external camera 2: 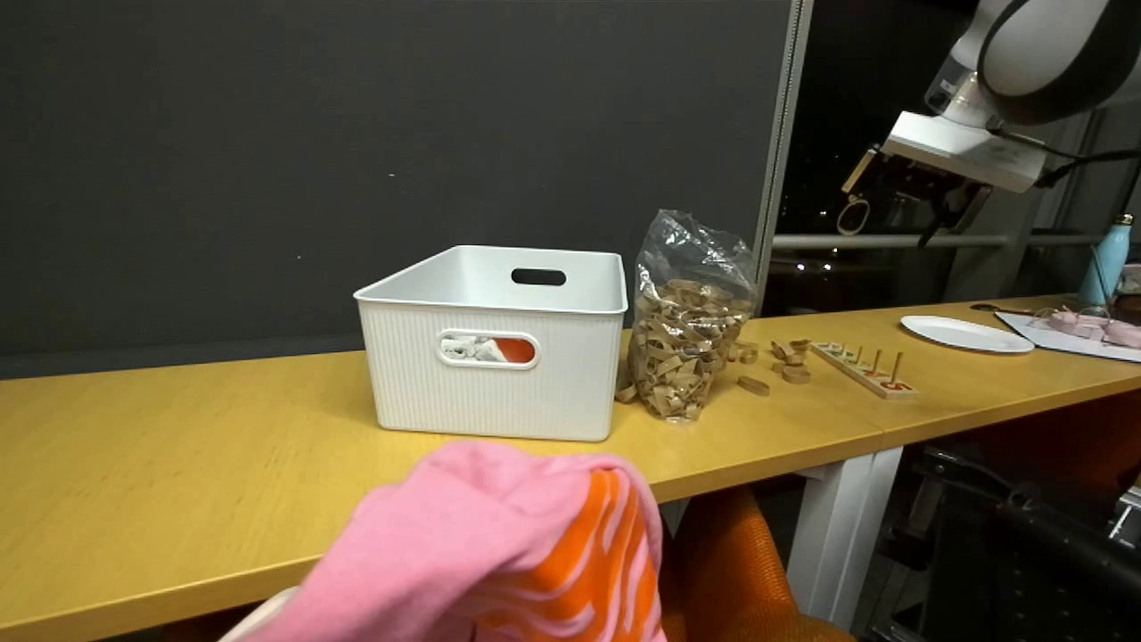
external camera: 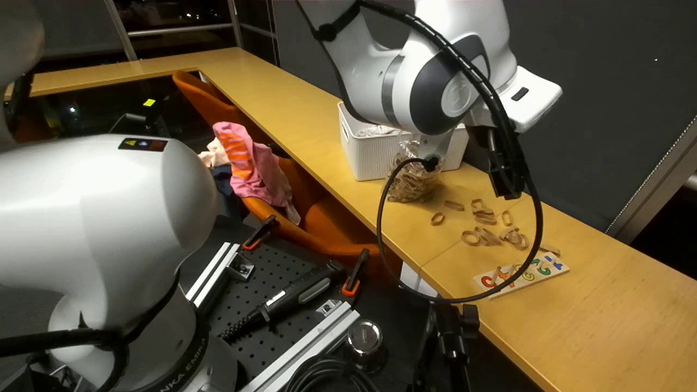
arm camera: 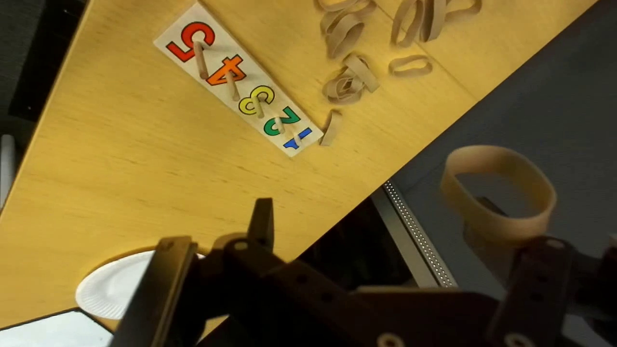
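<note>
A tan rubber band (external camera 2: 853, 217) hangs at the tip of one finger of the robot's tool (external camera 2: 916, 194), whose two fingers stand wide apart, raised above a wooden desk (external camera 2: 267, 446); exactly how the band is caught there is unclear. Below, loose rubber bands (external camera: 487, 237) lie scattered near a wooden number board (arm camera: 243, 79) bearing five pegs and the numerals 1 to 5, with a single band right by its "1" end. A clear plastic bag (external camera 2: 691, 348) packed with similar bands stands upright beside a white ribbed bin (external camera 2: 490, 392), white and orange contents showing through its handle slot. Past the board sit a white paper plate (external camera 2: 967, 334), a flat white panel (external camera 2: 1034, 326) carrying something pink, and a light-blue bottle (external camera 2: 1108, 263). A dark gray partition (external camera 2: 267, 178) rises along the desk's back edge. In an exterior view, a black cable (external camera: 463, 300) on the arm (external camera: 425, 81) loops across the number board, while the arm itself hides part of the bin and bag. In an exterior view, a pink garment (external camera 2: 481, 544) with an orange pattern, near an orange chair (external camera 2: 744, 580), blocks part of the desk's front edge.
</note>
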You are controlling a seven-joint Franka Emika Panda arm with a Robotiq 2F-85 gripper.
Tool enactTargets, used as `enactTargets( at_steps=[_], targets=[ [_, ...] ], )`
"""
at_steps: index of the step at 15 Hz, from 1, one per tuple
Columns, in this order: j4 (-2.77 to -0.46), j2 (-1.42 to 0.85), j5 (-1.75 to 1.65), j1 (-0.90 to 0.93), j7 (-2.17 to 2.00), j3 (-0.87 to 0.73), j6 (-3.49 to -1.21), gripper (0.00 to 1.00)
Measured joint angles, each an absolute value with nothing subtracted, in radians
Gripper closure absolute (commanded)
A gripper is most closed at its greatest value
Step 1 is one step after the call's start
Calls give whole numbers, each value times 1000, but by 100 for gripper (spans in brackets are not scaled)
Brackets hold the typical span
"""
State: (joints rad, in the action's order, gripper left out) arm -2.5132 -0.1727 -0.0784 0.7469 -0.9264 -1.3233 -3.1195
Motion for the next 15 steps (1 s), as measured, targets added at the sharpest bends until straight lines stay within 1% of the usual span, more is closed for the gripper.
enactTargets(
  at_steps=[3, 5, 8, 12, 15],
  targets=[
    [-2428, -114, -54, 614, -873, -1203, -2981, 0],
    [-2377, -102, 19, 496, -821, -1060, -2893, 0],
    [-2322, -129, 258, 390, -662, -908, -2791, 0],
    [-2207, -268, 573, 235, -449, -750, -2684, 0],
    [-2068, -432, 707, 103, -361, -666, -2606, 0]
  ],
)
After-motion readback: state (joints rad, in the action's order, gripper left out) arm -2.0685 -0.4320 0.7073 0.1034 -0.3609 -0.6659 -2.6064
